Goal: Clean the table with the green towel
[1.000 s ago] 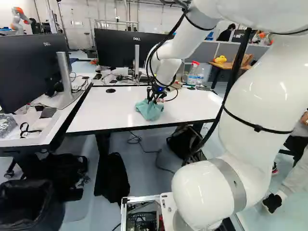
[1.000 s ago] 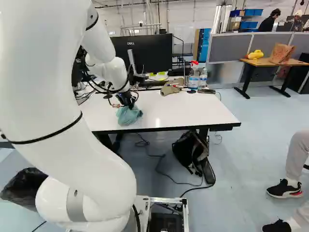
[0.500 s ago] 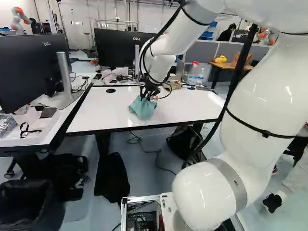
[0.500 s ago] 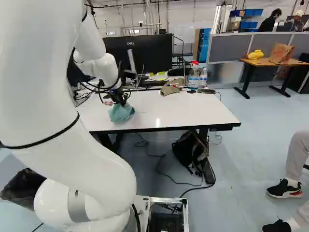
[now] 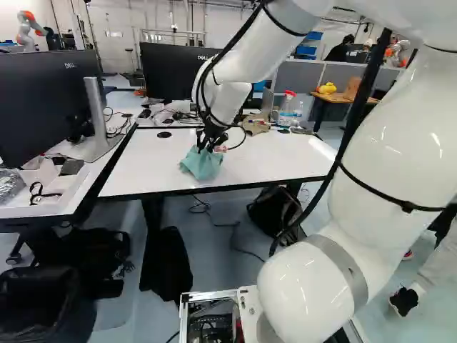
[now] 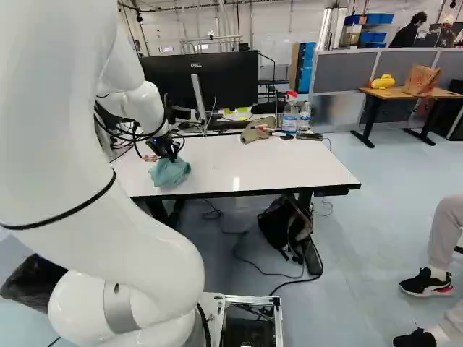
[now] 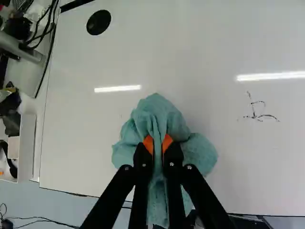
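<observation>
Green towel: you are seeing soft, matte cloth [image 7: 157,112] bunching into a rounded mound, spreading in lobes to both sides of the fingers.
Folds: ridges are running lengthwise through the pinch, with puckers fanning out around it.
Long axis: the cloth is stretching in line with the fingers, its rounded peak pointing ahead toward the table's far side, its narrower tail trailing back between them.
Gripper: your black gripper [image 5: 205,146] is grasping the towel, its smooth orange pads [image 7: 148,143] pinching a fold from both sides.
Table: the towel is lying on the smooth, glossy white tabletop [image 5: 143,171], near the edge closest to the base.
Ink: thin black scribbles [image 7: 257,116] are showing on the white surface, apart from the towel, off to one side.
Grommet: a round black disc [image 7: 98,22] is sitting toward the far edge.
Far edge: a crumpled brown cloth [image 6: 253,134] is lying near a clear spray bottle with a red top [image 6: 291,119] and a clear plastic bottle [image 6: 304,117].
Underneath: a black backpack [image 6: 282,224] is slumping on the floor [image 6: 347,238].
</observation>
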Available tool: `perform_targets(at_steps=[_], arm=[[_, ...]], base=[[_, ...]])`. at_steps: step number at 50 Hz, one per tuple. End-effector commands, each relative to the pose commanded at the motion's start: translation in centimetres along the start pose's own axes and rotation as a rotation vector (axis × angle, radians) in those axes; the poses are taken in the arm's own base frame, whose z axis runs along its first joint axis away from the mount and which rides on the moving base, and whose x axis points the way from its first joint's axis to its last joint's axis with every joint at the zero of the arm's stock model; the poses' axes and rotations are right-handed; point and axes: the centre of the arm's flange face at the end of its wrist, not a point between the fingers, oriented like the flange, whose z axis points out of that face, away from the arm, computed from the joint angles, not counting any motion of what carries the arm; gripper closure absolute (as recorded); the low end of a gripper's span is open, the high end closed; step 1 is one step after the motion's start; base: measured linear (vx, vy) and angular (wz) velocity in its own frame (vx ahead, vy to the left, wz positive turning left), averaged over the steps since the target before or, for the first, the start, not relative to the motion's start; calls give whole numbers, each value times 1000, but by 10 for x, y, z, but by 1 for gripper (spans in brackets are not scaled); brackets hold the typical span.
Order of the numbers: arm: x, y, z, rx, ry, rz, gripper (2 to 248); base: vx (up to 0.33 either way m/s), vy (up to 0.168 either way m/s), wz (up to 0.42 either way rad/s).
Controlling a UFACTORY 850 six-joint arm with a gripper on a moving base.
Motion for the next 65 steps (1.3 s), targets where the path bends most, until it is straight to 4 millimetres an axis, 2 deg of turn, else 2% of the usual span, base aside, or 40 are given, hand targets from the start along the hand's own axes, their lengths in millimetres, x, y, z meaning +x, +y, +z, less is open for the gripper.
perform_targets(at_steps=[6,31,48,65], arm=[[-8,-6,-2,7,-4,-15,209],[-7,-5,-8,9,7,-12,209],[3,18,-32,-5,64,35,209],[9,46,-36,-36,80,92,209]], base=[[0,0,0],[0,0,0],[0,0,0],[0,0,0]])
